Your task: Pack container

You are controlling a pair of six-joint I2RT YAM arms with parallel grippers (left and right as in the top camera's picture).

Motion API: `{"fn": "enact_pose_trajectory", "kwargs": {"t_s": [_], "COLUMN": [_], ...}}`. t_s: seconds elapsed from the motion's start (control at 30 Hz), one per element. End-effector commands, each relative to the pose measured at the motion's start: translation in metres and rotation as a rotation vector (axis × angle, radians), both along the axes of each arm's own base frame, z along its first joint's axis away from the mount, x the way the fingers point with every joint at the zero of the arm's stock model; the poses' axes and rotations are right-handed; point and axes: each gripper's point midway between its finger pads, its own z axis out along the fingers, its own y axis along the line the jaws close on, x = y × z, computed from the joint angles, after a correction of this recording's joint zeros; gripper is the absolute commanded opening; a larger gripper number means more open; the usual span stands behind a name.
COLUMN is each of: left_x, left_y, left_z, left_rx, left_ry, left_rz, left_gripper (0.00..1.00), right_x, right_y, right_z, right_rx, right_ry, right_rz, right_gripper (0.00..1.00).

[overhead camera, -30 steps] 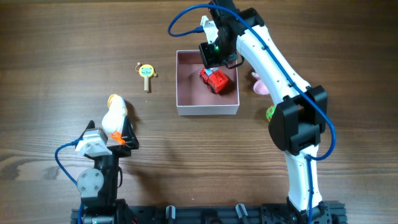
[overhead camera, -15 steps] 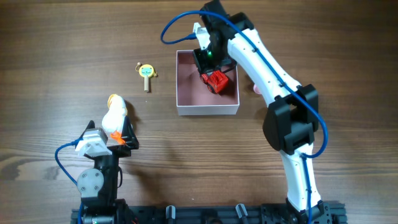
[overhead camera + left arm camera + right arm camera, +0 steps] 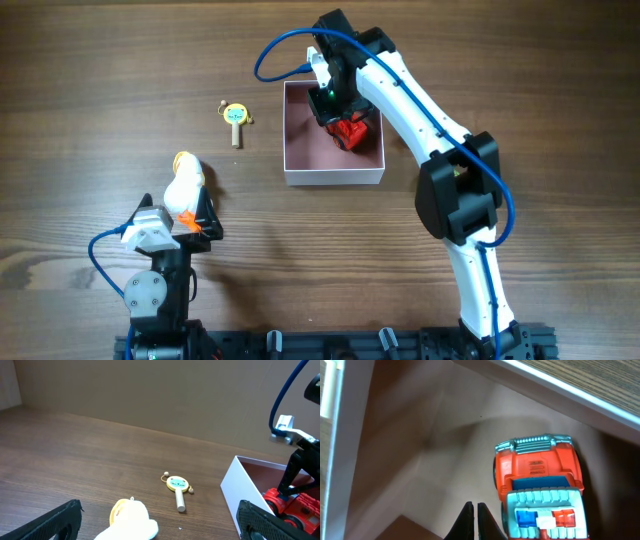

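**pj_bots:** Where's the container [image 3: 335, 165] sitting right now, and what's in it?

**mika77:** It's on the wooden surface [image 3: 80, 90], about mid-width and toward the far side. It's a white-walled square box, pink inside. There's one thing in it, a red toy truck [image 3: 349, 131] with a light-blue grille, sitting a little right of the middle.

**pj_bots:** And the right tool?

**mika77:** The right tool [image 3: 476, 520] is down inside the box, clenched with the fingers pressed together and nothing between them. It's just beside the truck, on the open-floor side. I can't tell if it's actually touching it.

**pj_bots:** Left one?

**mika77:** The left tool [image 3: 159, 510] is released and spread wide near its base, well apart from the box. A white and yellow toy duck [image 3: 185, 182] with an orange bill lies below and ahead of the spread fingers, not gripped. A little yellow rattle [image 3: 235, 117] with a wooden handle lies on the surface between the duck and the box, closer to the box's left wall.
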Motion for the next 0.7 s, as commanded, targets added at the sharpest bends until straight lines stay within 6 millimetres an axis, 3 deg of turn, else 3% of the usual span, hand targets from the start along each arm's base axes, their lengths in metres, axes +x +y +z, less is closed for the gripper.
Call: {"fn": "enact_pose_trajectory", "kwargs": {"t_s": [0.0,0.67], "left_x": [0.000,0.000], "left_y": [0.000,0.000], "left_z": [-0.001,-0.001], "left_rx": [0.021,0.021], "left_ry": [-0.001,-0.001], "left_rz": [0.003,0.003], "left_gripper": [1.00,1.00], "right_x": [0.005,0.020], "right_y": [-0.012,-0.028], "right_z": [-0.024,-0.026], "right_rx": [-0.085,-0.175], "right_ry": [0.005,-0.060], "right_rz": [-0.032,-0.140], "right_gripper": [0.04,0.04]}}
